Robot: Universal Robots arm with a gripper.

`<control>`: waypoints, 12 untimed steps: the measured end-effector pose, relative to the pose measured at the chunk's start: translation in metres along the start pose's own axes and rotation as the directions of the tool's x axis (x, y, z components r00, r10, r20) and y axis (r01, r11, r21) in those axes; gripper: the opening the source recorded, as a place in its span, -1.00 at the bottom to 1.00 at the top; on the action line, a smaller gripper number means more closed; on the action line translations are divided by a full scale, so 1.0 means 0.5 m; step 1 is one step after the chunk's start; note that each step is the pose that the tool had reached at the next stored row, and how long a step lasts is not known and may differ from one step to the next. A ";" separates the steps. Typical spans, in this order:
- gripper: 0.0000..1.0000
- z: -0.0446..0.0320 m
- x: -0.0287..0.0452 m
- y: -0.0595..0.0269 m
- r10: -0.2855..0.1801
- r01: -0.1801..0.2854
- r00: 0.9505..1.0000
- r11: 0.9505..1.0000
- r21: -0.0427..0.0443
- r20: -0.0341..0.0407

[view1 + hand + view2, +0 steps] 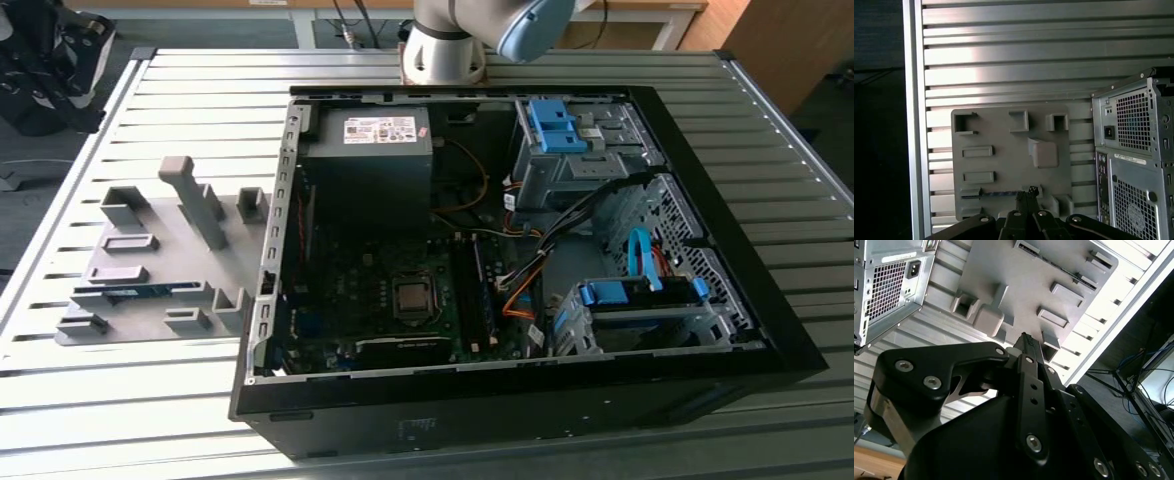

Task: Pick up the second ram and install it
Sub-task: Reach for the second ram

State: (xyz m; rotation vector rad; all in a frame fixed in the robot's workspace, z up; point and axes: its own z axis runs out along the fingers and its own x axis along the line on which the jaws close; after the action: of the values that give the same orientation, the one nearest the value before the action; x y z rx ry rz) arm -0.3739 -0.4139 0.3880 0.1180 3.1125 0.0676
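The second ram is a thin blue stick lying in a slot of the grey holder plate, on the exterior view's left of the open computer case. In the first wrist view the ram lies along the plate, close beside my gripper's fingertips as pictured. My gripper hangs high above the plate with its black fingers together and nothing between them. In the second wrist view the gripper points at the plate from a distance.
The holder plate carries several raised grey blocks and a tall post. Inside the case sit the power supply, the motherboard with its memory slots and blue drive cages. The arm's base stands behind the case on the slatted table.
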 end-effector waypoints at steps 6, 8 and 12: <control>-0.79 0.000 0.001 0.000 0.000 0.000 1.000 1.000 0.000 0.000; -0.79 0.000 0.001 0.000 0.000 0.000 1.000 1.000 0.000 0.000; -0.79 0.000 0.001 -0.002 0.000 0.000 1.000 1.000 0.000 0.000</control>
State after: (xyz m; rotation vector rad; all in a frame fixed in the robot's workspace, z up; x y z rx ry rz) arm -0.3747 -0.4148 0.3880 0.1181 3.1125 0.0677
